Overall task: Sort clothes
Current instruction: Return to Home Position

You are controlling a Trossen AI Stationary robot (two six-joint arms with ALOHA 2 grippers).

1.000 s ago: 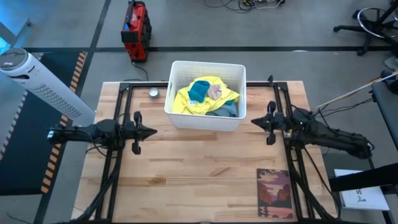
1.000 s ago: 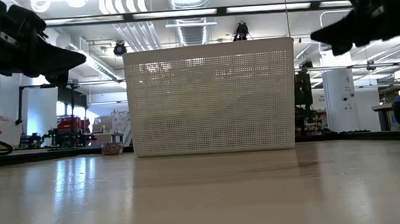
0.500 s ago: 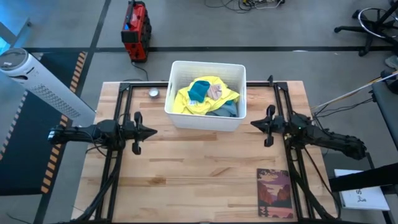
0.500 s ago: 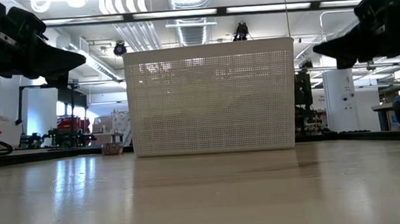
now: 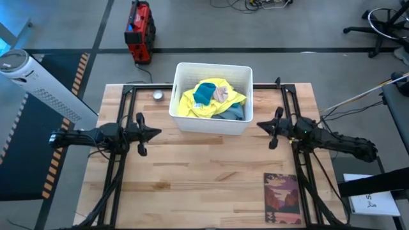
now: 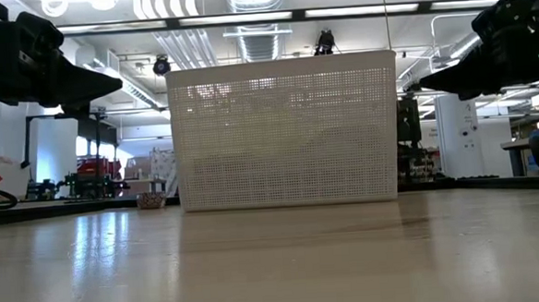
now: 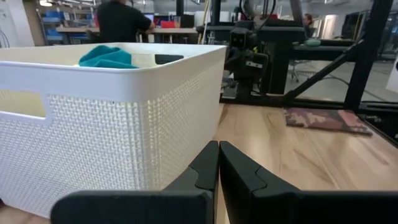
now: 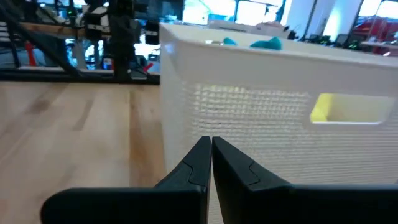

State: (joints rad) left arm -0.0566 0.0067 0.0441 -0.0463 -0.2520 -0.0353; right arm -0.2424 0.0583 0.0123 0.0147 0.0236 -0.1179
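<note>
Quick status from us: the clothes (image 5: 212,103) are all piled inside the white bin (image 5: 208,126), which stands in the upper middle of the overhead frame, on the far half of the wooden surface (image 5: 204,182). A neon yellow piece (image 5: 190,107) covers most of the pile, and a teal piece (image 5: 204,91) lies on top of it. A pink piece (image 5: 221,94) sits right beside the teal one, and a grey-blue piece (image 5: 234,114) is tucked toward the bin's lower right corner.

The left tool (image 5: 155,133) hangs at middle left of the overhead frame, pointing at the bin's lower left corner but not touching it. Its wrist view shows the two dark fingers (image 7: 203,172) pressed together with nothing between them. The right tool (image 5: 260,126) mirrors it at middle right, near the bin's lower right corner. Its own fingers (image 8: 198,165) are closed up the same way, with nothing in them. In the level view both tools float above the surface in the upper corners, clear of the bin.

The printed mat (image 5: 282,198) lies flat at lower right, well apart from the bin. A small round thing (image 5: 158,96) sits just left of the bin's upper left corner. It might be a metal lid, but it's too tiny for us to call.
</note>
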